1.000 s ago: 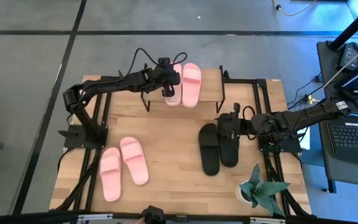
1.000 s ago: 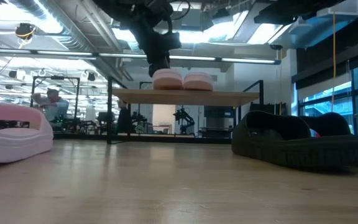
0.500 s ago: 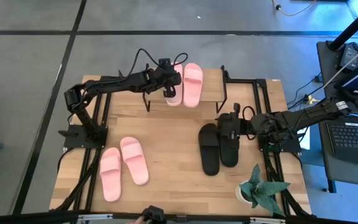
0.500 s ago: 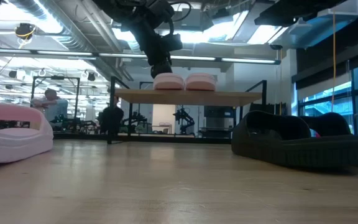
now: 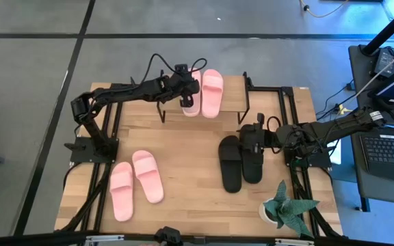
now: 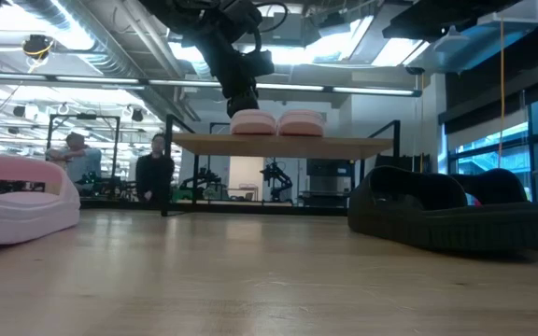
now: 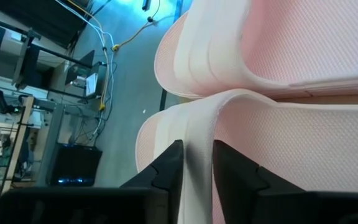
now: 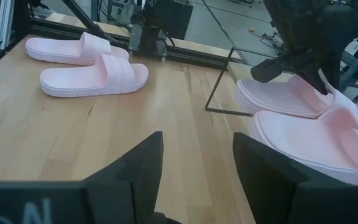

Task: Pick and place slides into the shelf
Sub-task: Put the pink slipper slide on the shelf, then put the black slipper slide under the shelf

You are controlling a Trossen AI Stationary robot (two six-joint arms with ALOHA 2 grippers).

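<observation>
Since the earlier frame, left gripper fingers part around a shelved pink slide; four slides remain unshelved.

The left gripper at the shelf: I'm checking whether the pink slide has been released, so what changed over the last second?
The left gripper has begun to open on the strap of the pink slide on the shelf, though its fingers still straddle the strap. In the low view a person has walked in behind the table. The arms, the other slides and the right gripper over the black slides stayed put.
</observation>
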